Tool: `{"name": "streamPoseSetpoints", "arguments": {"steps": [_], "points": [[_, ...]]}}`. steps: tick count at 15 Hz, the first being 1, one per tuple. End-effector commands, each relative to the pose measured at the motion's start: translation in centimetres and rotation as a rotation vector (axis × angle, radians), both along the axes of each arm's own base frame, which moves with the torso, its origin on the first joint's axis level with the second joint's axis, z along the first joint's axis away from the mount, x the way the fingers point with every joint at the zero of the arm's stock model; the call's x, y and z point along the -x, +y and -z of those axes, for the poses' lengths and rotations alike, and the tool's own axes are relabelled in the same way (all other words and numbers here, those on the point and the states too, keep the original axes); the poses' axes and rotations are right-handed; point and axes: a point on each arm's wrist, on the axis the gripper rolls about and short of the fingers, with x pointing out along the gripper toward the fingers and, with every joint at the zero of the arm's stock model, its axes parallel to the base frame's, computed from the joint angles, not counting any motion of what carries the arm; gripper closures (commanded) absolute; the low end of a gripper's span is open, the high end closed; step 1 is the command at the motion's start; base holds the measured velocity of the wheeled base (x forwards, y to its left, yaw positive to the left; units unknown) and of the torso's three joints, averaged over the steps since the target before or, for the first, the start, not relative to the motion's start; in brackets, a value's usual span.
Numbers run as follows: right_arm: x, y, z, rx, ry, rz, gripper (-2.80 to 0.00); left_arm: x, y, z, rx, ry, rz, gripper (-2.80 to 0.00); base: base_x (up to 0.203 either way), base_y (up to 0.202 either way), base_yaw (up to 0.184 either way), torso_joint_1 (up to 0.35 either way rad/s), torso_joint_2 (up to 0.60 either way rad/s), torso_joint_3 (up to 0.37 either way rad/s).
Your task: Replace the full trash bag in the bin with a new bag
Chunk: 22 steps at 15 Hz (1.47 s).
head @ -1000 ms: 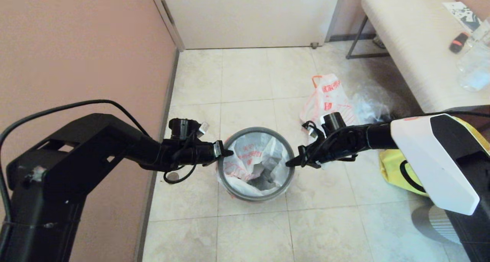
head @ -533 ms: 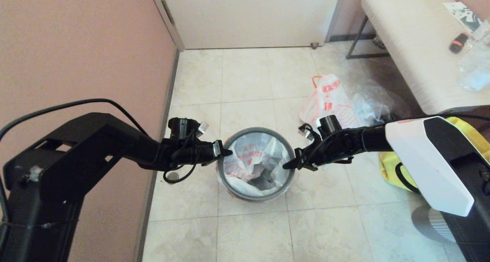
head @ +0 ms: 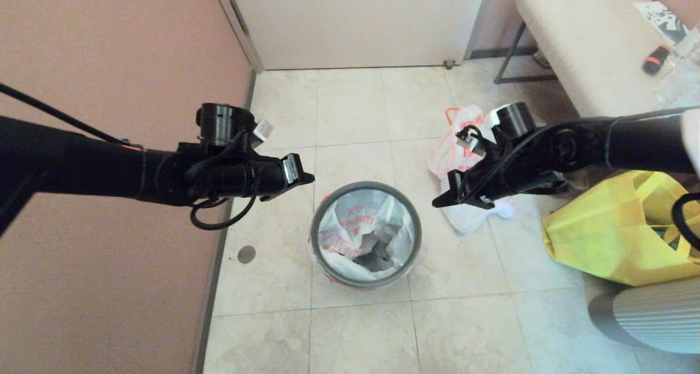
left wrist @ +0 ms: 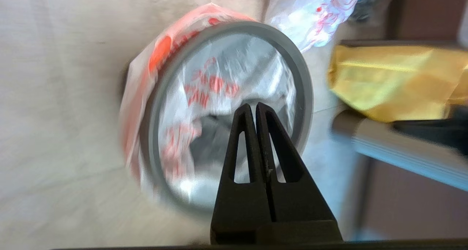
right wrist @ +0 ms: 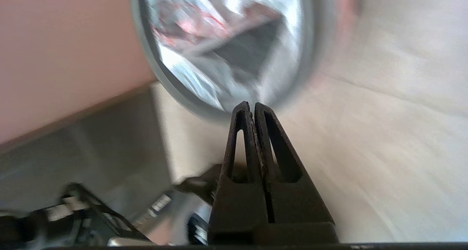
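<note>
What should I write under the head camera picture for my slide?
Both shut pincers, left and right, hover above the bin lined with the new bag.

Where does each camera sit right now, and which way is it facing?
Head view: high, looking down at the bin lined with the new bag; both arms, left gripper, right gripper.
Left wrist view: behind shut fingers, facing the bin's mouth.
Right wrist view: behind shut fingers, facing bin rim and floor.
Shared: the bin.
</note>
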Motion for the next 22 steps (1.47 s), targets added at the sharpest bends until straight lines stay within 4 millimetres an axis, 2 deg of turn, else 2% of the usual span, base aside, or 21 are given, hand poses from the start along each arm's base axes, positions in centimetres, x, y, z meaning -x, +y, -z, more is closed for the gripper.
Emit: {"name": "streamPoseSetpoints", "arguments": {"steps": [1, 3, 4, 8, 11, 13, 16, 18, 20, 22], "points": [[5.4, -2.8, -5.9, 0.089, -0.065, 0.111, 0.00, 5.6, 0.8, -5.3, -0.020, -0.106, -0.035, 0.00, 0.000, 0.000, 0.000, 0.000, 0.00, 0.000], [9.3, -5.8, -8.2, 0.197, -0.040, 0.229, 0.00, 11.4, 2.0, -7.8, -0.101, -0.176, -0.116, 0.00, 0.000, 0.000, 0.000, 0.000, 0.00, 0.000], [11.5, -7.0, -9.0, 0.238, -0.033, 0.277, 0.00, 14.3, 2.8, -8.3, -0.161, -0.207, -0.184, 0.00, 0.000, 0.000, 0.000, 0.000, 0.00, 0.000], [20.2, -10.1, -9.9, 0.357, -0.043, 0.405, 0.00, 24.4, 6.7, -8.7, -0.296, -0.339, -0.395, 0.00, 0.000, 0.000, 0.000, 0.000, 0.00, 0.000], [28.6, -12.1, -10.3, 0.342, -0.152, 0.471, 0.00, 30.8, 10.3, -8.3, -0.298, -0.427, -0.552, 0.00, 0.000, 0.000, 0.000, 0.000, 0.00, 0.000], [33.7, -13.3, -10.0, 0.288, -0.230, 0.518, 0.00, 33.8, 11.6, -7.0, -0.305, -0.449, -0.646, 0.00, 0.000, 0.000, 0.000, 0.000, 0.00, 0.000], [40.8, -14.8, -8.2, 0.233, -0.298, 0.615, 0.00, 37.7, 12.7, -3.9, -0.317, -0.455, -0.711, 0.00, 0.000, 0.000, 0.000, 0.000, 0.00, 0.000], [44.8, -15.1, -6.6, 0.206, -0.353, 0.692, 0.00, 39.2, 12.9, -0.7, -0.327, -0.440, -0.728, 0.00, 0.000, 0.000, 0.000, 0.000, 0.00, 0.000], [48.0, -14.9, -4.8, 0.195, -0.395, 0.774, 0.00, 39.9, 13.0, 1.5, -0.340, -0.418, -0.787, 0.00, 0.000, 0.000, 0.000, 0.000, 0.00, 0.000], [50.3, -14.5, -3.2, 0.227, -0.402, 0.807, 0.00, 40.3, 13.0, 1.5, -0.319, -0.372, -0.866, 0.00, 0.000, 0.000, 0.000, 0.000, 0.00, 0.000]]}}
